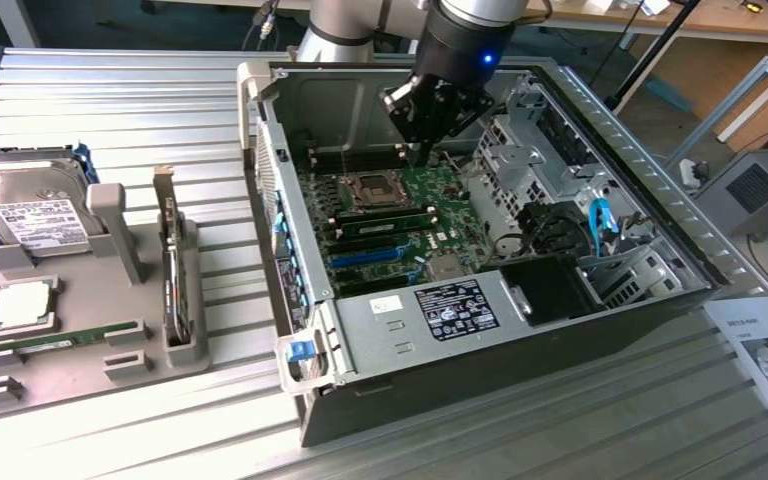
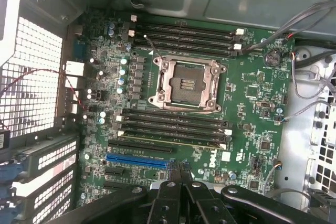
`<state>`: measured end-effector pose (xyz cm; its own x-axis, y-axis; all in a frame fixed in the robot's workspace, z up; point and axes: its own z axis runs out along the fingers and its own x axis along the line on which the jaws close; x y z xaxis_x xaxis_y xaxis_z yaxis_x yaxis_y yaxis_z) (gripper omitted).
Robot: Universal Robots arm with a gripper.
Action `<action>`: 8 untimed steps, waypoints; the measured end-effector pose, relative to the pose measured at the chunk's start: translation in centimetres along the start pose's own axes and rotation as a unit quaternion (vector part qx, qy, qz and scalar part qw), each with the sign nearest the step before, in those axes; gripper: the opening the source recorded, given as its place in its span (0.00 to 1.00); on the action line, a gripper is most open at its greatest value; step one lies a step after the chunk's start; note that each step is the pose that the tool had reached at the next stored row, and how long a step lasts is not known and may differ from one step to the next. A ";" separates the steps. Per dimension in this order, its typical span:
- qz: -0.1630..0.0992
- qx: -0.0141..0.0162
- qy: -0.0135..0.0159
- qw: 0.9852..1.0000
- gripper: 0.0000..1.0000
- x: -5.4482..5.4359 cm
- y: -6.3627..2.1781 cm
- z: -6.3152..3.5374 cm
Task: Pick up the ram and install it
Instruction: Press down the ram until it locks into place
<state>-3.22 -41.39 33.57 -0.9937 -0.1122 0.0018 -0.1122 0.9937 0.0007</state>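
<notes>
Standing in the grey holder (image 1: 37, 375), the thin green ram (image 1: 57, 341); end effector (image 1: 427, 150) closed, empty.

One ram (image 1: 381, 216), a long thin green stick, is seen seated on edge in a motherboard slot just near-side of the CPU socket, running across the board; it is also seen from the wrist (image 2: 173, 141). A second, alike ram (image 1: 61, 338) is standing on edge in the grey holder at the exterior view's left, well apart from the case.
</notes>
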 end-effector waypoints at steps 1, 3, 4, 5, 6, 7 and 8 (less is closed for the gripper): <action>0.002 0.000 0.000 1.000 0.11 0.0 0.00 0.00; 0.007 0.000 0.000 1.000 0.11 0.0 0.00 0.00; 0.010 0.000 0.000 1.000 0.11 0.0 0.00 0.00; 0.015 0.000 0.000 1.000 0.11 0.0 0.00 0.00; 0.021 0.000 0.000 1.000 0.11 0.0 0.00 0.00; 0.025 0.000 0.000 1.000 0.11 0.0 0.00 0.00; 0.028 0.000 0.000 1.000 0.11 0.0 0.00 0.00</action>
<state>-3.23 -41.39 33.57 -0.9984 -0.0570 0.0018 -0.0570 0.9984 0.0007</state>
